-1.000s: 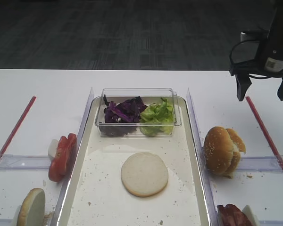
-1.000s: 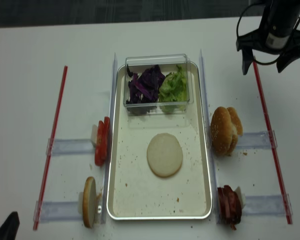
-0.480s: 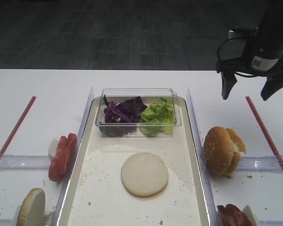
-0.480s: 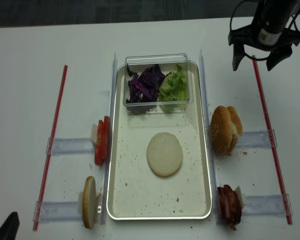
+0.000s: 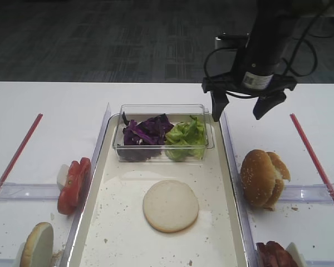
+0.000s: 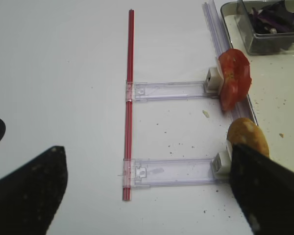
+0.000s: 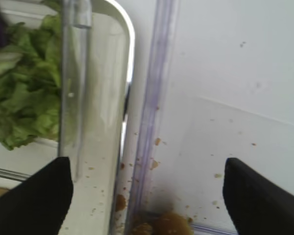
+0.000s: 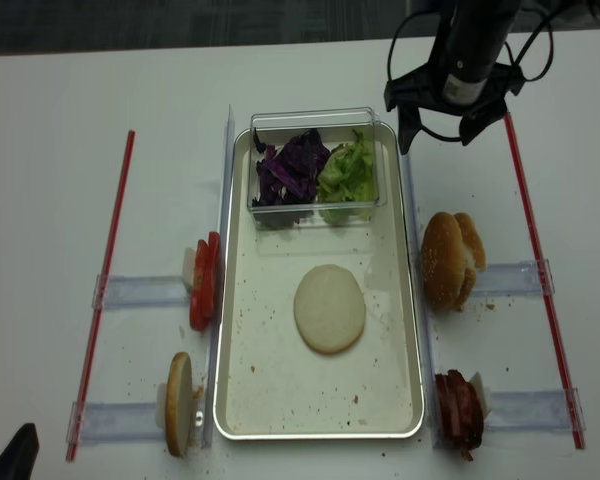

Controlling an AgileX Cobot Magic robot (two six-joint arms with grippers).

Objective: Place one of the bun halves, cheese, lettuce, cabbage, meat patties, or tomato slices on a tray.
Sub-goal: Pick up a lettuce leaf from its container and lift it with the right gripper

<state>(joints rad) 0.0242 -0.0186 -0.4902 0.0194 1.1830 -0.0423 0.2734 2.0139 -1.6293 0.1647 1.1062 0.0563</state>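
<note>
Above the far right corner of the tray (image 5: 232, 183) we see the right gripper (image 5: 242, 107) hanging with its fingers spread apart and nothing between them. From its wrist camera only the two dark fingertips (image 7: 36, 196) show at the bottom corners, and between them lie the tray's rim, a clear plastic rail (image 7: 152, 112) and crumb-speckled table. The lettuce (image 5: 185, 136) sits in the right half of a small clear tub (image 5: 162, 109) at the far end of the tray, with the purple cabbage (image 5: 146, 130) beside it on the left; in the wrist view the lettuce is cut off by the picture's left edge and blurred behind the tub wall.

One bun half (image 5: 170, 205) lies cut face up near the middle of the tray. Two more bun halves (image 5: 263, 177) stand on edge just right of the tray, and another (image 5: 38, 246) at the lower left is partly cut off by the frame. The tomato slices (image 5: 74, 184) stand on edge just left of the tray. The meat patties (image 8: 458, 411) are whole in the second overhead view but clipped at the bottom edge of the first.

The left gripper (image 6: 147, 196) shows only as two dark blurred fingertips, set wide apart with nothing held, over a red strip (image 6: 129, 103) on the white table. We can find no cheese in any view.
</note>
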